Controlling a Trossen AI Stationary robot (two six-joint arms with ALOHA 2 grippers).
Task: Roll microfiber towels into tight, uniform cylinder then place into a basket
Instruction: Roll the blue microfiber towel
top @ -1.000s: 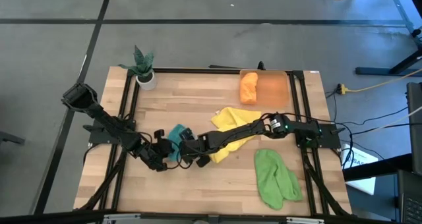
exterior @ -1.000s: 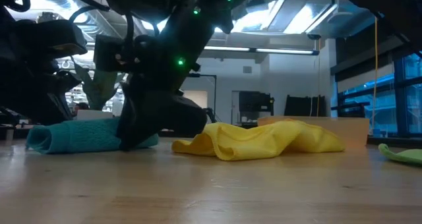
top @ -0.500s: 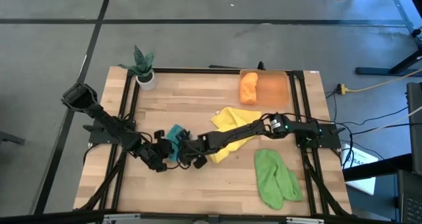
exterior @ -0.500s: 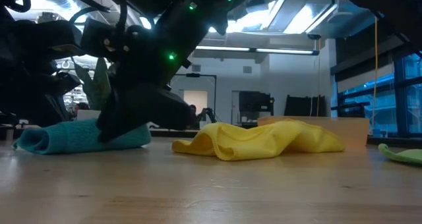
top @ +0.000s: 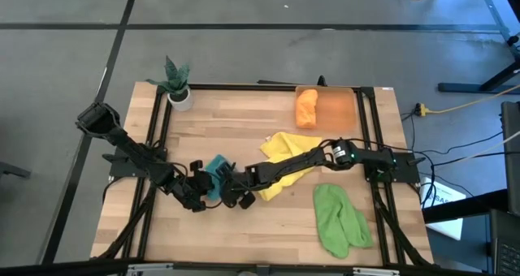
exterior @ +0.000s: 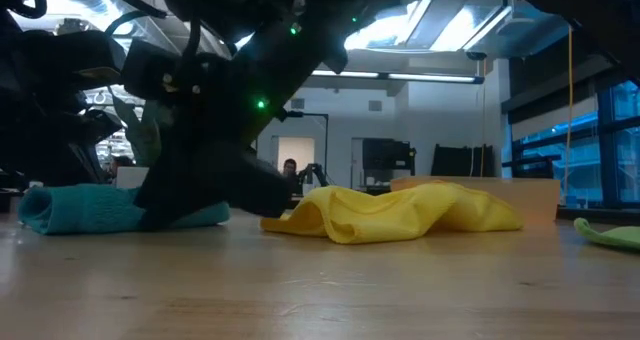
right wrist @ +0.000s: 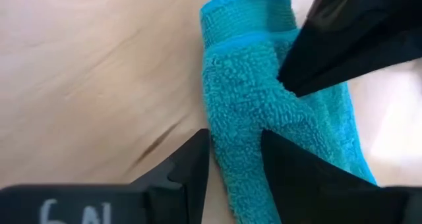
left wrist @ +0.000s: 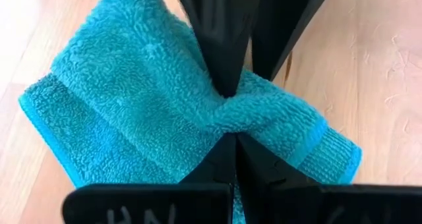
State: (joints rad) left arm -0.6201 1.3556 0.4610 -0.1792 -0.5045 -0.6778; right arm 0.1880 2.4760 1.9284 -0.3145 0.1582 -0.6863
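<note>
Both arms are working the teal towel (top: 217, 167), which lies on the bench (top: 244, 122) between the two end effectors. It is already a short bundle (its rolled end shows as a curl in the low view), so the rolling step looks to be in hand, not the placing.

The left end effector (left wrist: 229, 128) is pinched fully closed on a fold of teal pile. In its own wrist view the two tips meet with the cloth puckered between them.

The right end effector (right wrist: 232, 151) comes in from the opposite side. Its fingers (right wrist: 191, 159) stand apart and straddle the edge of the bundle, the terry filling the gap between them. Whether they squeeze or merely bracket the cloth I cannot tell.

The orange towel (top: 305, 107) already sits in the basket (top: 337, 107), well beyond the right end effector toward the far edge. The yellow towel (top: 286, 154) lies loose under the right forearm. The light green towel (top: 340, 219) lies well apart on that arm's near side.

The next move probably calls for tightening: one end effector anchoring the roll while the other turns the free edge over and keeps the layers even. Only then would the carry to the basket make sense, with a grip across the cylinder's middle so it does not unwind.
</note>
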